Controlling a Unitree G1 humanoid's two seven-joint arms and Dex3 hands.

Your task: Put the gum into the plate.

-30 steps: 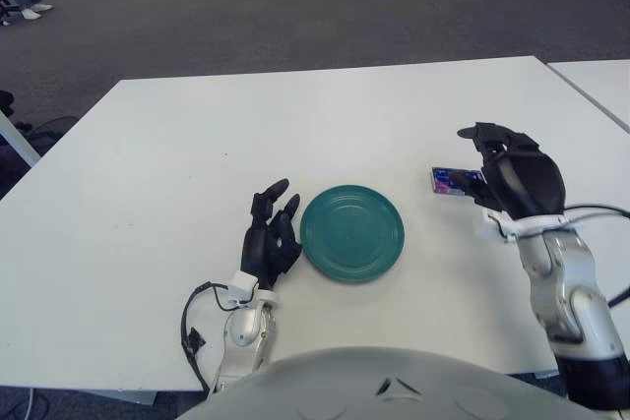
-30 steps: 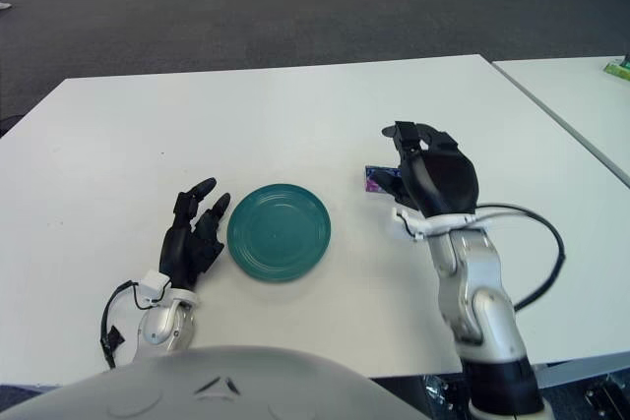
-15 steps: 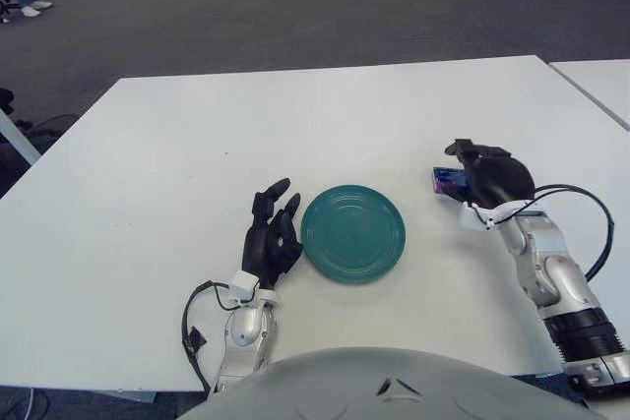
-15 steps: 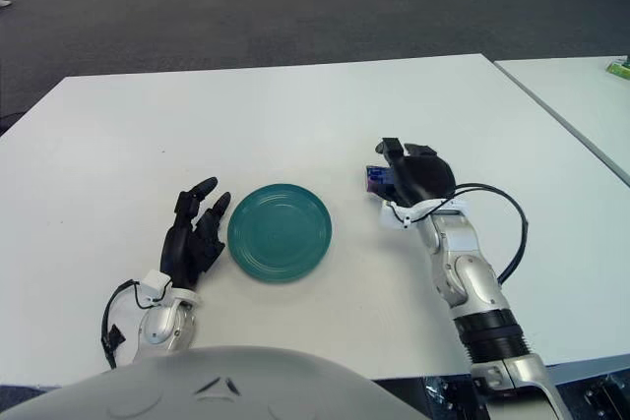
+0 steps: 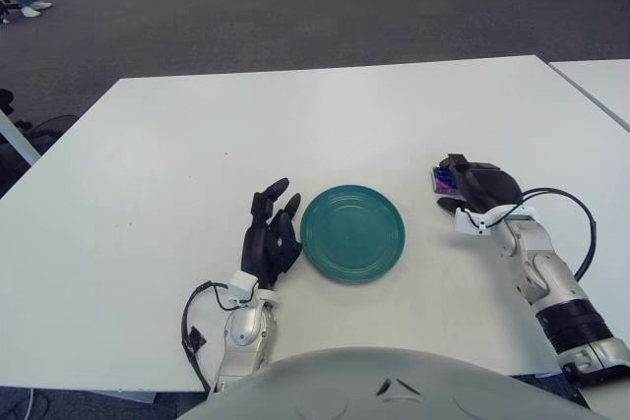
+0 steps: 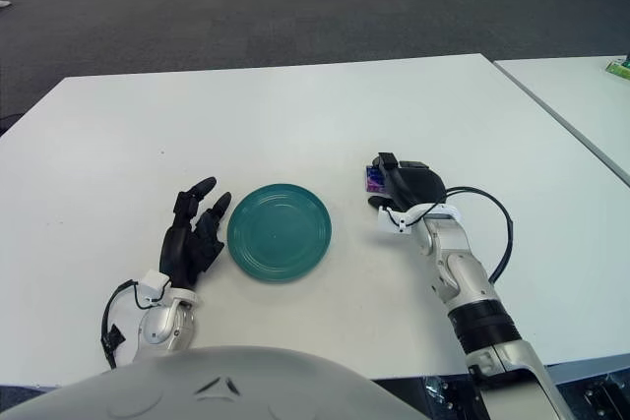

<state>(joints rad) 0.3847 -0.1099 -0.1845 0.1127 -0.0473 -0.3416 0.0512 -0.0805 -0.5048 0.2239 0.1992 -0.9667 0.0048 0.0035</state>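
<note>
The gum (image 5: 442,180) lies on the table (image 5: 148,194) toward its right edge, well right of the plate (image 5: 352,233), which sits near the front edge at the middle. The right hand (image 5: 472,187) is low over the gum and covers most of it; only a purple and blue end shows at the hand's left. Its fingers are curled down around the pack, but whether they already pinch it or only touch it cannot be told. The step in hand looks like the grasp. To do it well, the fingers should close on the pack's two long sides with the thumb opposing them, squarely, so the flat pack does not skid away across the smooth table; then lift straight up before carrying it left, clearing the plate's raised rim, and let go only when it is over the plate's middle. The left hand (image 5: 271,238) shows just left of the plate, fingers loosely spread, holding nothing. The gum wrapper carries print, but no brand or word on it can be read.
</note>
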